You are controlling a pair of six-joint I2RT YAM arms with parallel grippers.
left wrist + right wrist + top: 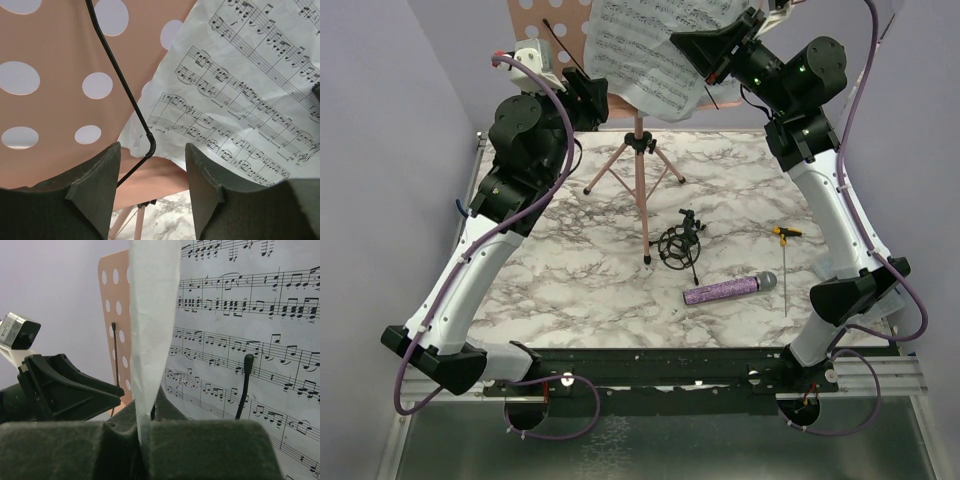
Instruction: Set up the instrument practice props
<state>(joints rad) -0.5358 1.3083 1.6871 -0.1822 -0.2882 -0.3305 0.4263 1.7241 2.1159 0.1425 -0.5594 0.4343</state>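
Note:
The pink perforated music stand [638,165] rises on its tripod at the back of the marble table, its desk [50,120] close in front of my left gripper. White sheet-music pages [645,55] lean across the desk. My right gripper [692,45] is shut on a folded edge of the pages [150,340], pinched between its jaws [145,432]. My left gripper [152,167] is open and holds nothing; the stand's black wire page-holder [127,95] crosses just ahead of its fingers. The glittery purple microphone [725,290] and the small black shock-mount [680,245] lie on the table.
A yellow-handled screwdriver [786,250] lies at the table's right, near the right arm. A second black page-holder [244,385] rests against the sheet. Purple walls close the back and both sides. The stand's legs [620,165] spread behind the shock-mount.

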